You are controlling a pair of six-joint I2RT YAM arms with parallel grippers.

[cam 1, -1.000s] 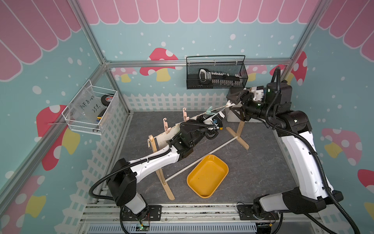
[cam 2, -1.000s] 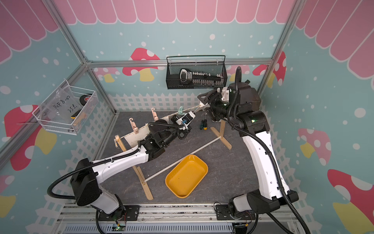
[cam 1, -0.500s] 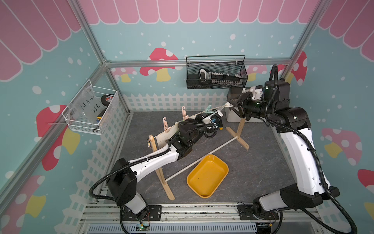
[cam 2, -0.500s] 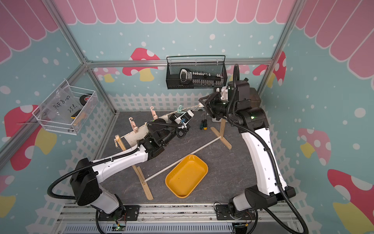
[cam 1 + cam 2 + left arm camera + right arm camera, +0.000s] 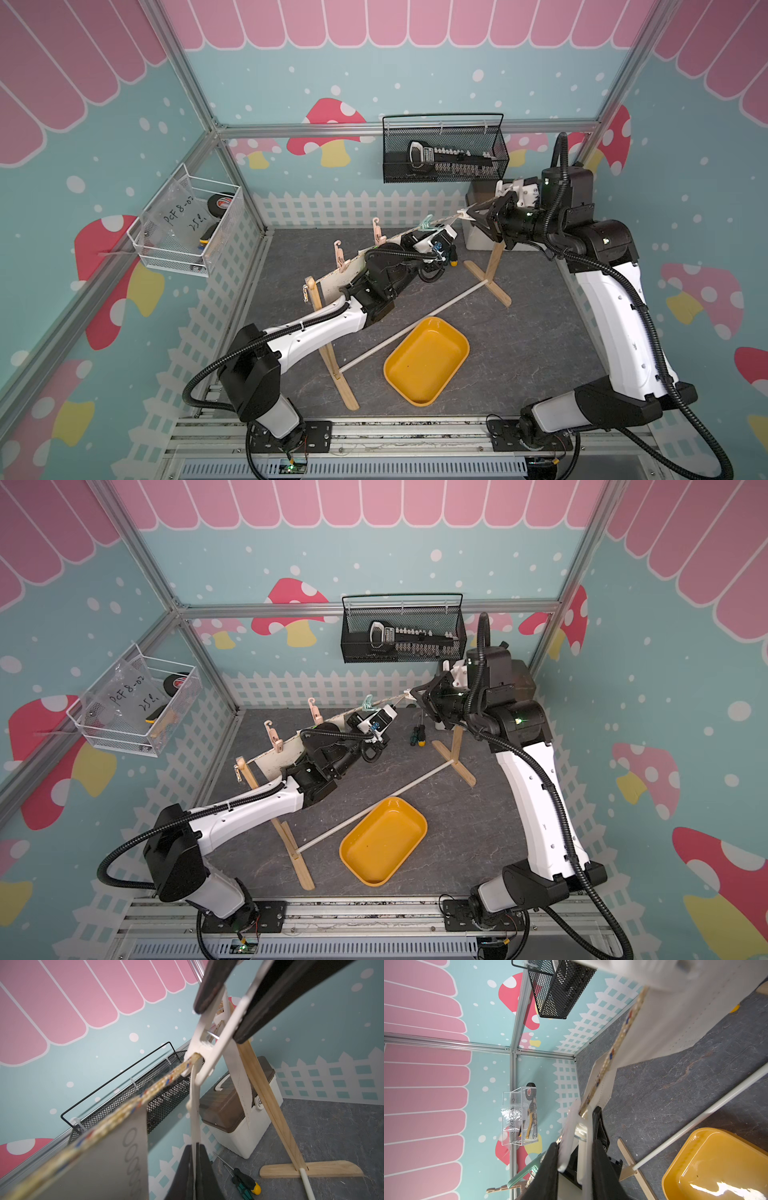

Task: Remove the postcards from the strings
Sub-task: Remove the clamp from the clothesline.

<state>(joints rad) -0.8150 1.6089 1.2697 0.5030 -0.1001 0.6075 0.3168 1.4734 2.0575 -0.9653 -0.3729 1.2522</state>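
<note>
**Both tools on one clip — card pinched below, legs squeezed above**

At the left end of the string (image 5: 451,219), a cream postcard (image 5: 332,286) hangs just beside the left post (image 5: 316,297) under two pink clothespins (image 5: 338,259). A green clothespin (image 5: 427,224) sits further right. Both top views show the left arm lying along the line but hide its grip.

The left wrist view supplies it. The left tool (image 5: 195,1148) is closed on the lower part of a postcard (image 5: 195,1105) seen edge-on, hanging from a white clothespin (image 5: 205,1053) on the string. Above, the right tool (image 5: 220,1024) presses both legs of that clip — closed on it. In a top view the right tool (image 5: 415,694) only meets the line near the right post (image 5: 456,748).

Screwdrivers (image 5: 419,735) lie on the worktop (image 5: 469,812) behind the line, near the white box (image 5: 234,1136) that stands just behind the post. In front, the white rod (image 5: 457,300) passes close by the yellow tray (image 5: 461,338). Bare worktop spreads from the tray to the right arm's base.
</note>
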